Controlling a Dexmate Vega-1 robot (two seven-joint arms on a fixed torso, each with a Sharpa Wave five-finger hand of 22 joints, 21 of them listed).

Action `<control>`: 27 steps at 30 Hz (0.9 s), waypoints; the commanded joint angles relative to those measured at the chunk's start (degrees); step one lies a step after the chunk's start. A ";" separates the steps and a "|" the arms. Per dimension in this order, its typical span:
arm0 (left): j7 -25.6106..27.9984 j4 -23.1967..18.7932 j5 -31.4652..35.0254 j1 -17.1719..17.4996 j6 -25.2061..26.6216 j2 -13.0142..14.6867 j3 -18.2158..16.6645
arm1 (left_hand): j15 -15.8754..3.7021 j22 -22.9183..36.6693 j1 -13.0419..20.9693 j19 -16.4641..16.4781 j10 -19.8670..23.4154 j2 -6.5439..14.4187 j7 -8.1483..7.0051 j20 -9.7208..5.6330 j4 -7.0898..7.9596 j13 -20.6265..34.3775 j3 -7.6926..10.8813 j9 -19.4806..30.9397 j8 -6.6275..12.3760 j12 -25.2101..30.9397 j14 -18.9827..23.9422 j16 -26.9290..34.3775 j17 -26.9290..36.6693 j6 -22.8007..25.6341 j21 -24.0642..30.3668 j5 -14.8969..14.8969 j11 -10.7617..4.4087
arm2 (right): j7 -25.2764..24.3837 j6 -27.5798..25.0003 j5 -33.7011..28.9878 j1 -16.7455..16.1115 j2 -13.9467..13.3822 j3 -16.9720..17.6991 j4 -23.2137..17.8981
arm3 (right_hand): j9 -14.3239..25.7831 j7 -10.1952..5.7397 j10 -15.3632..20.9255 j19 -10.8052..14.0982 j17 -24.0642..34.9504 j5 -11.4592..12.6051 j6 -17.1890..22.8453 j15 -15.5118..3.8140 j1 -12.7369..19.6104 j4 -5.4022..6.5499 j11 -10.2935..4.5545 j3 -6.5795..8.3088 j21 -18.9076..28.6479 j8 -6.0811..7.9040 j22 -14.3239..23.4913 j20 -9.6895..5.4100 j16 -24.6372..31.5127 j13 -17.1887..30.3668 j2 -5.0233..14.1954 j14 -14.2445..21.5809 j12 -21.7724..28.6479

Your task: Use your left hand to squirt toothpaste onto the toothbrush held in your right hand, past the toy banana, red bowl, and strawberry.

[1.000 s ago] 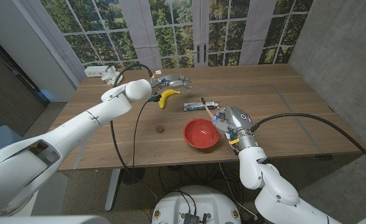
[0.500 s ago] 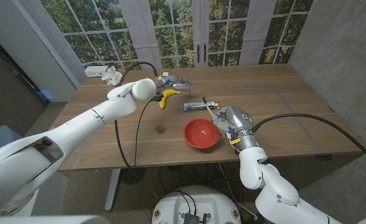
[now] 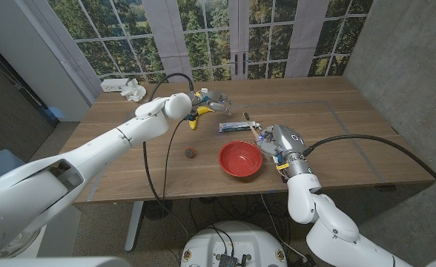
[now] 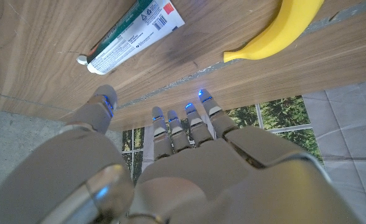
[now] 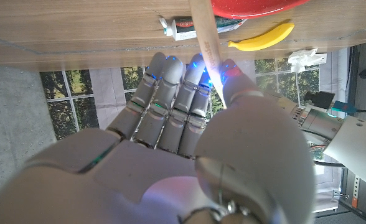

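The white toothpaste tube (image 3: pixel 236 127) (image 4: pixel 133 31) lies on the table just beyond the red bowl (image 3: pixel 239 159). My left hand (image 3: pixel 214 98) (image 4: pixel 170 162) hovers open above the far end of the toy banana (image 3: pixel 198 115) (image 4: pixel 282 28), fingers spread toward the tube and holding nothing. My right hand (image 3: pixel 277 141) (image 5: pixel 183 124) grips a wooden toothbrush (image 3: pixel 250 124) (image 5: pixel 206 40) to the right of the bowl, its head pointing at the tube's cap end. The small dark strawberry (image 3: pixel 190 153) sits left of the bowl.
A white power strip and a crumpled white cloth (image 3: pixel 129 89) lie at the table's far left corner. A black cable (image 3: pixel 161 159) from my left arm hangs across the table's left middle. The bowl's rim (image 5: pixel 258 7) sits close beside the brush handle.
My left hand has moved right over the banana, toward the toothpaste tube. My right hand has shifted slightly away from me with the toothbrush.
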 commanded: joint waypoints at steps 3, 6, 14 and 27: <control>-1.94 2.14 2.61 -1.70 -0.57 -2.03 1.96 | -2.00 0.15 2.00 0.93 2.26 -0.11 -0.12 -0.11 0.31 0.27 -0.46 0.34 0.26 0.56 1.41 0.51 0.23 1.26 0.21 0.26 -0.29 | -1.02 2.09 4.03 -1.14 -1.20 2.38 -0.58 | 0.13 -0.13 2.64 -0.39 0.32 0.40 0.48 -5.38 2.83 0.15 -2.13 0.53 0.67 0.35 -0.01 -0.24 0.28 0.23 2.39 0.34 -0.29; -2.84 2.74 3.02 -2.36 -0.49 -2.52 2.49 | -2.26 0.17 2.85 0.97 3.01 -0.21 -0.02 -0.08 0.37 0.29 -0.69 0.35 0.39 0.64 1.76 0.49 0.24 2.24 0.16 0.22 -0.35 | -1.37 2.51 4.78 -1.39 -1.41 2.84 -0.62 | 0.14 -0.09 2.62 -0.44 0.32 0.41 0.56 -5.37 2.80 0.17 -2.10 0.55 0.82 0.36 -0.05 -0.21 0.30 0.34 2.40 0.37 -0.30; -3.30 4.46 4.52 -3.61 -0.86 -3.84 3.80 | -3.11 0.19 4.73 1.50 4.69 -1.04 -0.44 -0.75 0.31 0.33 -1.47 0.34 0.60 0.74 2.85 0.55 0.26 4.17 0.21 0.13 -1.03 | -2.15 3.34 6.12 -1.87 -2.05 3.59 -0.82 | 0.16 -0.09 2.68 -0.67 0.33 0.43 0.57 -5.38 2.76 0.16 -2.15 0.65 1.33 0.28 -0.20 -0.21 0.32 0.55 2.35 0.31 -0.38; -3.10 7.95 6.29 -5.17 -1.60 -6.02 5.75 | -3.41 0.20 8.18 1.68 4.59 -0.88 -0.53 -0.41 0.29 0.37 -1.66 0.41 0.15 0.02 3.37 0.32 0.28 4.84 0.10 0.02 -2.25 | -2.91 4.28 7.65 -2.30 -2.95 4.63 -0.86 | 0.20 -0.04 2.84 -0.97 0.34 0.45 0.63 -5.38 2.72 0.16 -2.08 0.78 2.03 0.20 -0.42 -0.18 0.41 0.53 2.31 0.34 -0.64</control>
